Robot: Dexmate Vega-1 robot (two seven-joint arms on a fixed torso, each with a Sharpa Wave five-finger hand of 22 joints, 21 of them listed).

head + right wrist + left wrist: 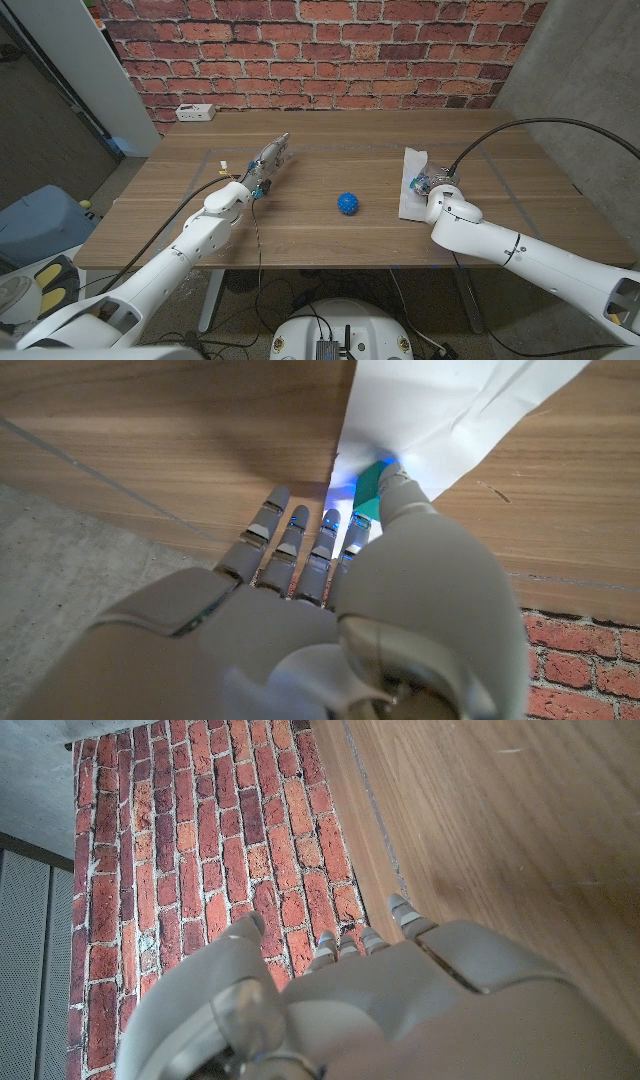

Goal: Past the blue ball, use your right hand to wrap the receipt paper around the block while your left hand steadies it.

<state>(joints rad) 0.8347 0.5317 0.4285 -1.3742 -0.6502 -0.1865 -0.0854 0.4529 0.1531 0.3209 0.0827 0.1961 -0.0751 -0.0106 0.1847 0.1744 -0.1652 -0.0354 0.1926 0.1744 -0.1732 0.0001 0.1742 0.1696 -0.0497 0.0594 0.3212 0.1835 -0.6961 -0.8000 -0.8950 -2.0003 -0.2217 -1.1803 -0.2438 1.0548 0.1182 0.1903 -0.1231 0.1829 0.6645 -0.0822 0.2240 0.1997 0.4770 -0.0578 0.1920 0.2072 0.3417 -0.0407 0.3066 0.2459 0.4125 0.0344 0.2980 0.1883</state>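
Observation:
The blue ball lies near the middle of the wooden table. To its right lies the white receipt paper, with a teal block above it. My right hand is at the paper's right edge. Its thumb tip touches the block and its fingers reach out straight alongside; whether it grips anything I cannot tell. My left hand is far to the left of the ball, its fingers stretched out and holding nothing.
A small white box sits at the table's far left edge, below the brick wall. A black cable arcs over the table's right side. Bare wood lies between the ball and my left hand.

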